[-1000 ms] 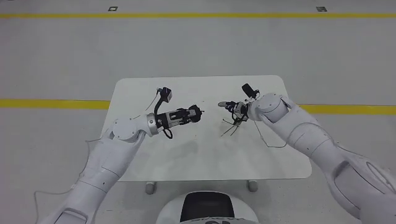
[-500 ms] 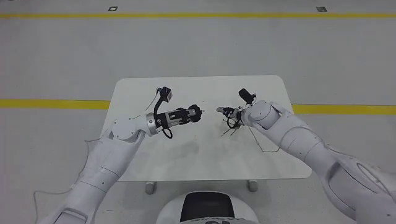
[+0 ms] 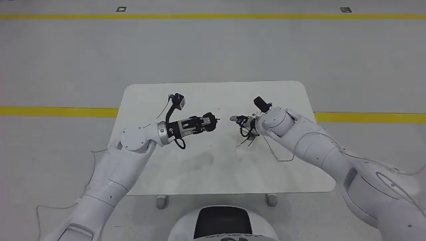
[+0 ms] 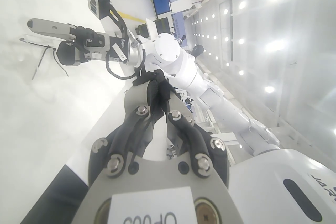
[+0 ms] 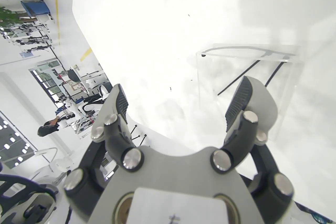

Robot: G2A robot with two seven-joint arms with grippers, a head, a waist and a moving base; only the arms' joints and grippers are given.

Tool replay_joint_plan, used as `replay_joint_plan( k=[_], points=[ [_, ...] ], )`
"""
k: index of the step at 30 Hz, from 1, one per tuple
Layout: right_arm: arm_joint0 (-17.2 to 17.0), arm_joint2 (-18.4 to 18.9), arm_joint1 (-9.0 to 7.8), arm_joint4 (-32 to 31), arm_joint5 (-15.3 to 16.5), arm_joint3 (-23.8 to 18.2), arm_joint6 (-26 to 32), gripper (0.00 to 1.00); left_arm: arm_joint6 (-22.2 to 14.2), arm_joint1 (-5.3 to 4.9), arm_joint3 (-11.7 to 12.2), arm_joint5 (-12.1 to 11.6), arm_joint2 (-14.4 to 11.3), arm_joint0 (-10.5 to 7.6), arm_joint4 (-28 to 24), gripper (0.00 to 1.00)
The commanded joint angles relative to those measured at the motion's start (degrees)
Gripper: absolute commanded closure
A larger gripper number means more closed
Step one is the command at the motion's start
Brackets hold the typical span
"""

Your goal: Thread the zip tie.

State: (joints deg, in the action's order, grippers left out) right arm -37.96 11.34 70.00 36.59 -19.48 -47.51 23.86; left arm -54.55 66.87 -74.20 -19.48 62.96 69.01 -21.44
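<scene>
My left hand (image 4: 156, 78), pinched together, and right hand (image 5: 182, 84), spread apart, nearly meet over the table (image 3: 200, 168), edges well off; zip ties (image 3: 247, 138) lie under the right, slanting toward the near edge

A white desk (image 3: 219, 171) with rounded corners stands on a pale grey floor (image 3: 200, 48) crossed by two yellow lines (image 3: 66, 16).

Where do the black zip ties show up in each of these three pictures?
Top view: the zip ties lie on the table, just robot-side of the open right claw.
Left wrist view: the ties lie close beside that claw, seen from across the table.
Right wrist view: the ties sit at a clear box, just beyond the claw.
Shared landmark: the right claw.
</scene>
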Motion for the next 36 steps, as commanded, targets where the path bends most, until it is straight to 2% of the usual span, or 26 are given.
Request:
replay_joint_plan(
  k=[1,3,5,10,21,28,36],
  points=[
    [0.0,0.0,0.00,0.0,0.0,0.0,0.0,0.00,0.0,0.00,0.0,0.0,0.0,0.00,0.0,1.00],
    [-0.7,0.4,-0.06,-1.4,1.1,-1.5,-1.7,0.00,0.0,0.00,0.0,0.0,0.0,0.00,0.0,1.00],
    [-1.1,1.0,-0.38,-3.1,0.0,-3.3,-3.0,0.00,0.0,0.00,0.0,0.0,0.0,0.00,0.0,1.00],
    [-2.4,1.8,-1.63,-6.4,0.0,-7.2,-6.2,0.00,0.0,0.00,0.0,0.0,0.0,0.00,0.0,1.00],
    [-4.1,2.1,-6.12,-8.7,0.0,-15.9,-12.0,0.00,0.0,0.00,0.0,0.0,0.0,0.00,0.0,1.00],
    [-2.0,-1.6,-8.23,-7.2,0.0,-18.5,-14.1,0.00,0.0,0.00,0.0,0.0,0.0,0.00,0.0,1.00],
    [-0.6,-1.6,-10.47,-10.1,0.0,-23.4,-11.9,0.00,0.0,0.00,0.0,0.0,0.0,0.00,0.0,1.00]
  ],
)
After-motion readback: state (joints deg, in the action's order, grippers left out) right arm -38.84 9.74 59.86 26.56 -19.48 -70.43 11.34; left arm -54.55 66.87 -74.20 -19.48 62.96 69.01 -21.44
